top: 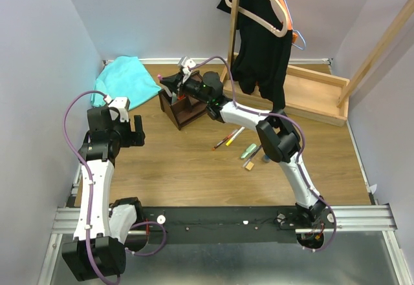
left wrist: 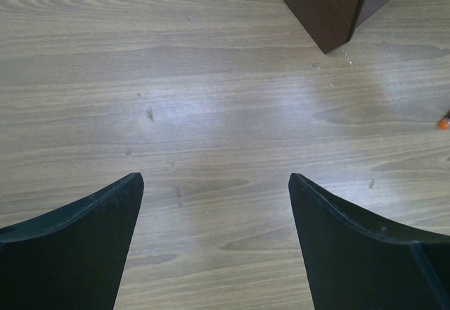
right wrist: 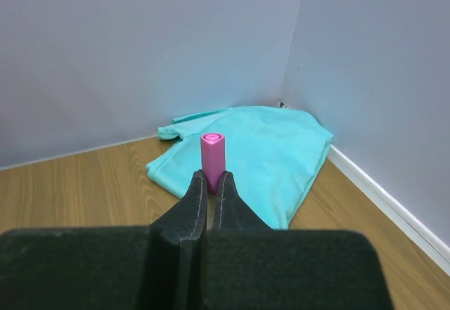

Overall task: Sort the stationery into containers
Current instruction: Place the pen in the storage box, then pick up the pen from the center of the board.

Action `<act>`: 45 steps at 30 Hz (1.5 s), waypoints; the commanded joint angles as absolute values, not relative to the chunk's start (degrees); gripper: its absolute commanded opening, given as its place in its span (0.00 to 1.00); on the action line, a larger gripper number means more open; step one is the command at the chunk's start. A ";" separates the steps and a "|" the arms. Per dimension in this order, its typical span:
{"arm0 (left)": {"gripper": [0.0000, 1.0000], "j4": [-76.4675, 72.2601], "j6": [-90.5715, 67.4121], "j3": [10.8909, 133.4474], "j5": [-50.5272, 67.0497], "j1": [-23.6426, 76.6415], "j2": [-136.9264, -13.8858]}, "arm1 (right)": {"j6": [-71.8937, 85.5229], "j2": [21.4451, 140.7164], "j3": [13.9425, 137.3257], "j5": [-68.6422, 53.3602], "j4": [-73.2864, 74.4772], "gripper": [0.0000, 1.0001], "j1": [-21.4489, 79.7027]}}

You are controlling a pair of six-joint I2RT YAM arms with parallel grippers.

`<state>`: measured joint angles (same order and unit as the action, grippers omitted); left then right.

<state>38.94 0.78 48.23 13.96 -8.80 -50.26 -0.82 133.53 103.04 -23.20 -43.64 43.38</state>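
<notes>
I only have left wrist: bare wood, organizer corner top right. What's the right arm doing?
Observer: Right gripper is shut on a pink marker, whose end pokes out past the fingertips.
Operator: Where, relative to the organizer?
Observer: The top view puts it about over the far edge of the organizer.
Operator: Anything left to sort?
Observer: Yes, several markers lie on the table to the right of the organizer.
</notes>
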 commanded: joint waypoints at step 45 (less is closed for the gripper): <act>0.87 42.72 16.27 70.12 18.30 28.19 -67.92 | 3.23 63.82 59.24 7.37 13.25 0.49 37.97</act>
